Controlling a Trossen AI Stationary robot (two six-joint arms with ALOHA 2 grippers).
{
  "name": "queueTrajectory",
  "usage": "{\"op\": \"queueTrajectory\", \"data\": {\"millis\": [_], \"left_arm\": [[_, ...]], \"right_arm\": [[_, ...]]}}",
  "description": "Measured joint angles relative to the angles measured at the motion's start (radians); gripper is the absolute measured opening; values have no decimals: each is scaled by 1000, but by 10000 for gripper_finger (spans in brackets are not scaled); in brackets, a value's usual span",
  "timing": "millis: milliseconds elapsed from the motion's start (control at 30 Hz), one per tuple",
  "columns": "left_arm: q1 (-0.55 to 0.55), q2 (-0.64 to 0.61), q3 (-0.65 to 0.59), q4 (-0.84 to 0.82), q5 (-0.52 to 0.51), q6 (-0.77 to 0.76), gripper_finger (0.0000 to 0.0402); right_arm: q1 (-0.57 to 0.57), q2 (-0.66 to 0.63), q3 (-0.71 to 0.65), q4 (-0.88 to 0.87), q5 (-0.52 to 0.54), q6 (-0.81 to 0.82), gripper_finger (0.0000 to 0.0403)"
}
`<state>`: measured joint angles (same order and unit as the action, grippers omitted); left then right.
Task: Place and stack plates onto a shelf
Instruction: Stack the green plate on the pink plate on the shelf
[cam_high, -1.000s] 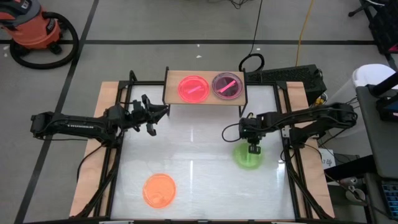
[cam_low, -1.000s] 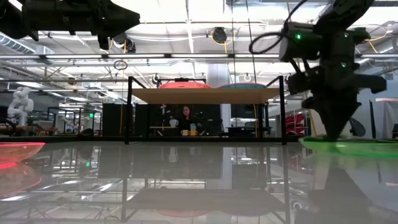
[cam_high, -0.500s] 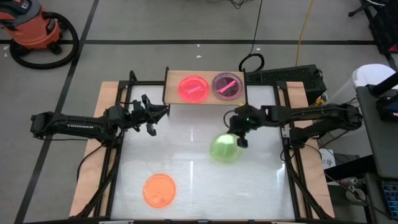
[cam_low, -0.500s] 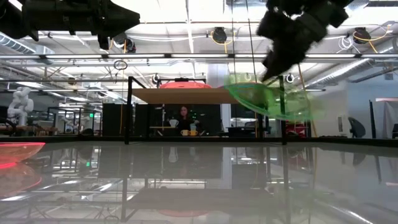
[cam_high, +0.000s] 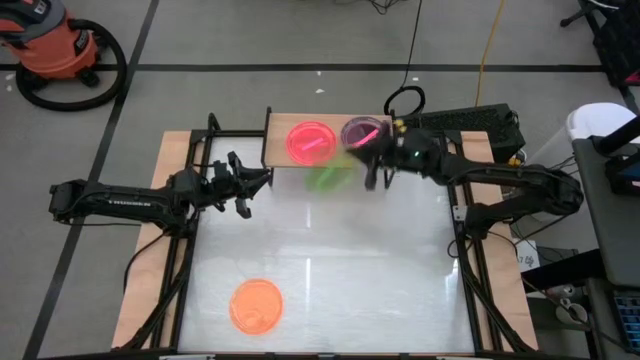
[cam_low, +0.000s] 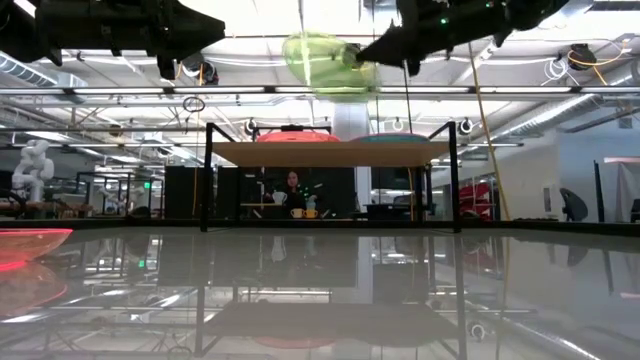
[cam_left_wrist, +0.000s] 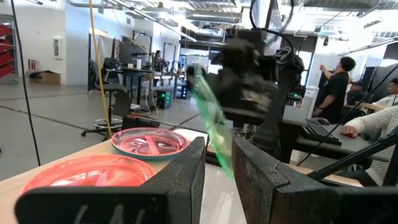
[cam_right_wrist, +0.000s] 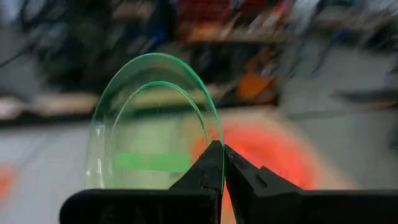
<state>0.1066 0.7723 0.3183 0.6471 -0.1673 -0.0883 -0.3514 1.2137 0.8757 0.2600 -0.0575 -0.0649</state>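
My right gripper (cam_high: 368, 166) is shut on a green plate (cam_high: 325, 178), held in the air just before the shelf's (cam_high: 276, 138) front edge. The low view shows this gripper (cam_low: 356, 55) and plate (cam_low: 318, 62) above the level of the shelf top (cam_low: 330, 153). A pink plate (cam_high: 311, 141) and a purple-looking plate or stack (cam_high: 364, 135) lie flat on the shelf. An orange plate (cam_high: 256, 305) lies flat on the table near its near edge. My left gripper (cam_high: 254, 190) hovers open, left of the shelf. My right gripper pinches the green plate's rim (cam_right_wrist: 215, 148) between its two fingers, which come roughly level from the table's right side. The plate is lifted clear and tipped steeply, and it sticks out from the fingertips (cam_low: 352, 56) toward the table's left.
The shelf's black legs (cam_low: 208, 180) stand at the table's far edge, with wood bare on its left end. The white tabletop (cam_high: 320, 260) lies between the arms. People sit and stand in the room beyond the table (cam_left_wrist: 336, 87).
My right gripper has lifted the green plate off the table's right part. It has carried it up, left and toward the far edge, to the shelf's front. The plate lay flat before and is now tipped steeply.
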Motion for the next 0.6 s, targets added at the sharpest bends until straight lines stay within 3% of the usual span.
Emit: {"op": "queueTrajectory", "data": {"millis": [233,467,600], "left_arm": [[0,0,0,2,-1,0,86],[1,0,0,5,-10,14,86],[1,0,0,3,-10,15,86]], "right_arm": [[-173,77,9,347,-29,126,0],[-272,302,173,327,-183,293,0],[-279,408,273,263,-207,313,0]]}}
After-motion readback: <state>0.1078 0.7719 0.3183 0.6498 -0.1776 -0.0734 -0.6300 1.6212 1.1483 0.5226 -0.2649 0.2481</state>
